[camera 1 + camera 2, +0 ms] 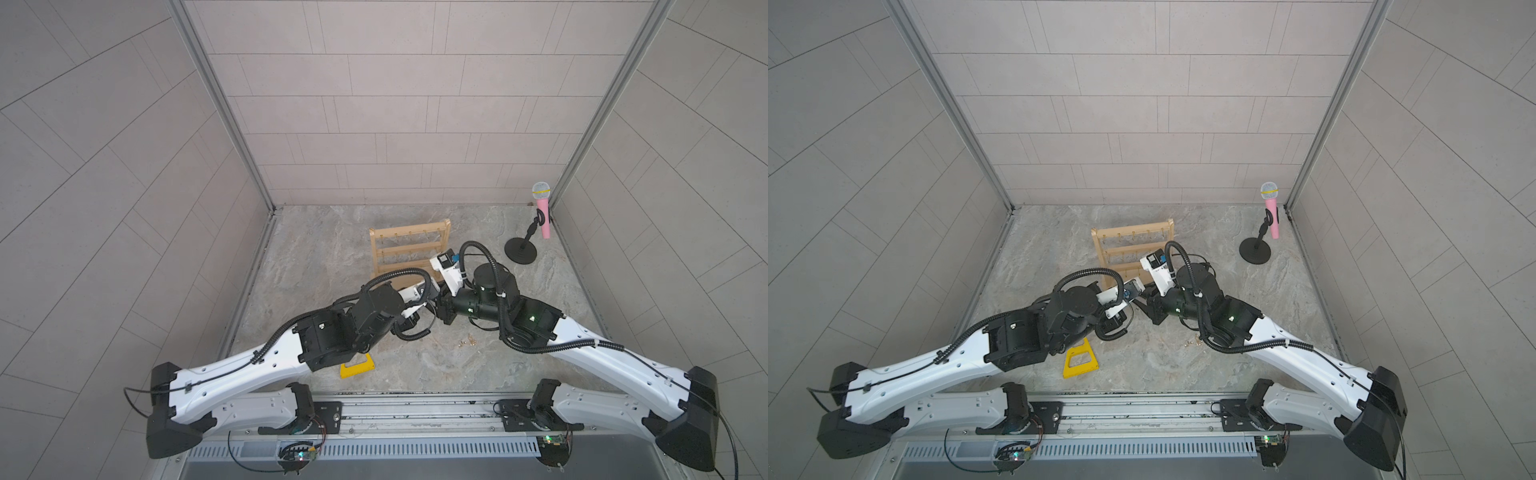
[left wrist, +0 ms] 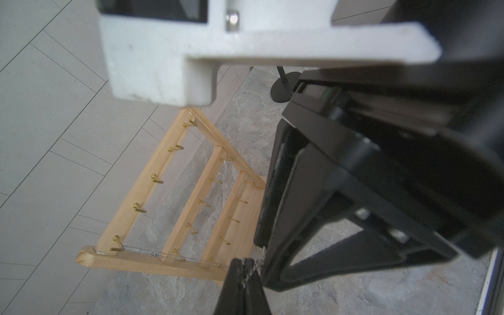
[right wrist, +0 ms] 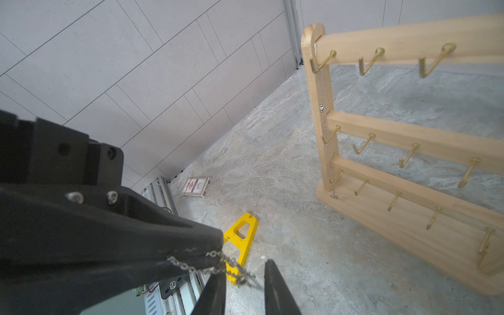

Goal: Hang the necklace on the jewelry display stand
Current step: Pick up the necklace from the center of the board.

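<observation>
The jewelry display stand (image 1: 409, 249) (image 1: 1131, 245) of pale wood stands upright behind both wrists, which meet in front of its base. A thin silver necklace (image 3: 321, 90) hangs from the end hook of the top bar and runs down along one upright (image 2: 141, 252). In the left wrist view it leads toward my left gripper (image 2: 243, 263), which is shut on a bunched piece of chain. In the right wrist view that chain (image 3: 191, 266) trails from the left fingertips (image 3: 212, 240) into the gap of my right gripper (image 3: 244, 272). The right fingers stand apart, with the chain loose between them.
A flat yellow triangular frame (image 1: 357, 368) (image 3: 242, 245) lies near the front, partly under the left arm. A black round-based stand (image 1: 521, 249) with a pink microphone (image 1: 543, 216) is at the back right. A small card box (image 3: 196, 186) lies by the left wall. Walls enclose three sides.
</observation>
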Robot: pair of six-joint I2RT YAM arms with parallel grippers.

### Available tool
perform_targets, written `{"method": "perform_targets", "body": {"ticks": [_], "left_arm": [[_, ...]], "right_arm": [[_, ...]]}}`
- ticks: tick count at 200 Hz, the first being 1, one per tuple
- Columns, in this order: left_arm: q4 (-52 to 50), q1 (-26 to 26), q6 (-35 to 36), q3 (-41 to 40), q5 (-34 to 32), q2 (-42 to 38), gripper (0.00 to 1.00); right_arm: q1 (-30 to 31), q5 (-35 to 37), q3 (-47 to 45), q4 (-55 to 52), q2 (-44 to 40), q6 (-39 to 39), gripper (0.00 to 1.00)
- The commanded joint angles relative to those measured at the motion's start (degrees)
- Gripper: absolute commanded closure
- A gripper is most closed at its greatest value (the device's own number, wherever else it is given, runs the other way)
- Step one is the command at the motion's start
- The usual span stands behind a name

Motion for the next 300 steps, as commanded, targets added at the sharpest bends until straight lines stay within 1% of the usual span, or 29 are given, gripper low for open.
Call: {"method": "perform_targets", "body": {"ticks": [1,18,47,88,132,196,247,280,300], "left_arm": [[1.2,-0.1,0.9,-0.1,0.2,-1.3,1.0],[1.2,-0.1,1.0,-0.4,-0.3,-1.3,1.0],[1.1,0.0,1.1,-0.3,-0.5,-0.6,1.0],[0.9,-0.1,1.0,-0.2,-1.0,-0.2,1.0],[1.4,-0.1,0.7,-0.3,-0.2,-0.1,1.0],[1.5,0.0,0.6,-0.3,0.6,-0.3,1.0],[1.7,0.0,0.4,-0.6,1.0,-0.2,1.0],[1.7,0.1,0.2,-0.7,0.5,-0.1,1.0],[2.1,0.3,-0.2,-1.0,1.6,-0.2,1.0]], "right_arm": [[-0.2,-0.1,0.9,1.0,0.4,-1.0,0.73],[-0.3,-0.2,0.7,0.8,0.0,-1.1,0.73],[-0.4,0.2,0.3,-0.9,-1.8,-1.9,0.69],[-2.0,-1.8,-0.2,-3.8,-4.4,-2.9,0.65],[-5.1,-3.7,0.6,-4.2,-4.3,-2.8,0.67],[-5.1,-10.0,2.5,-0.7,0.1,-3.0,0.68],[-5.1,-11.1,2.7,0.8,1.5,-2.6,0.68],[-5.3,-9.8,2.2,0.2,0.8,-2.9,0.7],[-5.4,-10.0,2.3,0.1,1.0,-3.0,0.7]]}}
